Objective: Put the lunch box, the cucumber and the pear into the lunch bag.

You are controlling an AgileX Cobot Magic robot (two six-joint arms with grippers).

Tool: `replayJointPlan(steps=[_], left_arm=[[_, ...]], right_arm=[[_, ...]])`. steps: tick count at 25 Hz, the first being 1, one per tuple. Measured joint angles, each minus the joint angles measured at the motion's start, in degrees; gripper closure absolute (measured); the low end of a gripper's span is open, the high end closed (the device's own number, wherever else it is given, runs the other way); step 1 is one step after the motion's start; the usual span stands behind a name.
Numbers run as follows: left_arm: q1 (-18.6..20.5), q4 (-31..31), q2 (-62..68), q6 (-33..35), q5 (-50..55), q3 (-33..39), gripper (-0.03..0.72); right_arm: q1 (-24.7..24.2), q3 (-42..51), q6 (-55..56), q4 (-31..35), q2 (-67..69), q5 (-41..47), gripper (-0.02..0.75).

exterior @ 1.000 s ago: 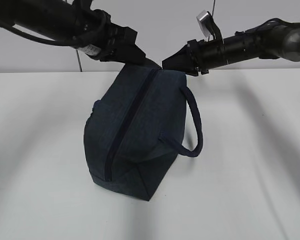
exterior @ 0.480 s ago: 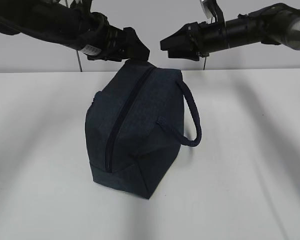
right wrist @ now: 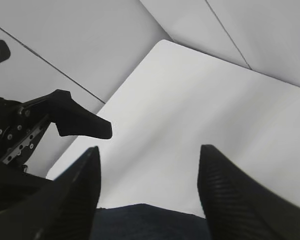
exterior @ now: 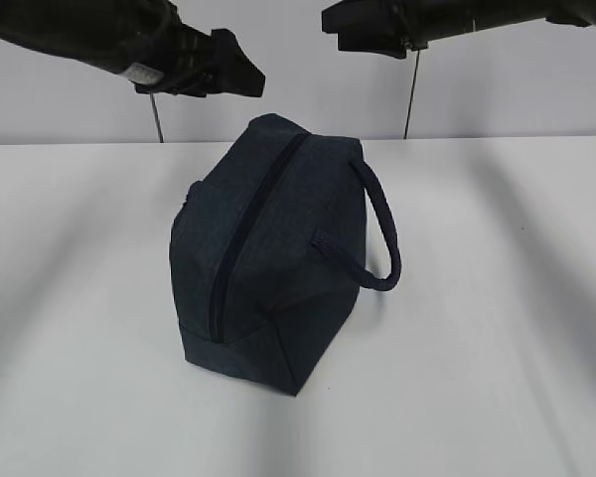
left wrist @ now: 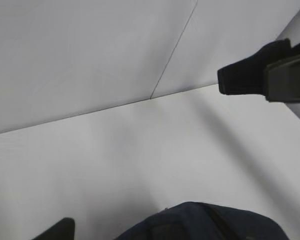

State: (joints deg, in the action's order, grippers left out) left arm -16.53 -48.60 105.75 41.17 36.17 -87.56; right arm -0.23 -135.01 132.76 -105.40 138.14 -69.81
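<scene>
Both my left claw (exterior: 240,79) and right claw (exterior: 346,20) are apart, empty. The lunch bag (exterior: 268,258) looks soft; I would take its thick handle (exterior: 381,234).

No text can be read anywhere; a small white label on the left arm (exterior: 137,70), upper left, is too blurred to make out.

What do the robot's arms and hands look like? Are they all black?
Mostly black, yes. The left hand and right hand are dark, wedge-shaped tips on thick round black arms. The left arm has a small white label near its wrist. Close up, the right hand's fingers are black with a fine woven pattern, wide at the base and narrowing to a blunt tip.
</scene>
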Motion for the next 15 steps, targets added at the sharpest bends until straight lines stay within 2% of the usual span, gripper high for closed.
replayJointPlan(steps=[3, 7, 11, 15], left_arm=[[0.9, 0.1, -2.0, -1.0, 2.5, 0.0, 0.139], [0.9, 0.2, -3.3, -1.2, 6.2, 0.0, 0.139], [0.9, 0.4, -3.3, -1.5, 9.1, 0.0, 0.139], [0.9, 0.5, -3.3, -2.0, 10.4, 0.0, 0.139]], right_arm=[[0.0, 0.0, 4.2, 0.0, -0.4, -0.1, 0.266], [0.0, -0.8, 3.9, 0.0, -0.4, -0.1, 0.267], [-0.1, -2.9, -6.7, 0.0, -0.8, 0.1, 0.277], [-0.6, -4.1, -18.6, 0.0, -2.5, 4.6, 0.337]])
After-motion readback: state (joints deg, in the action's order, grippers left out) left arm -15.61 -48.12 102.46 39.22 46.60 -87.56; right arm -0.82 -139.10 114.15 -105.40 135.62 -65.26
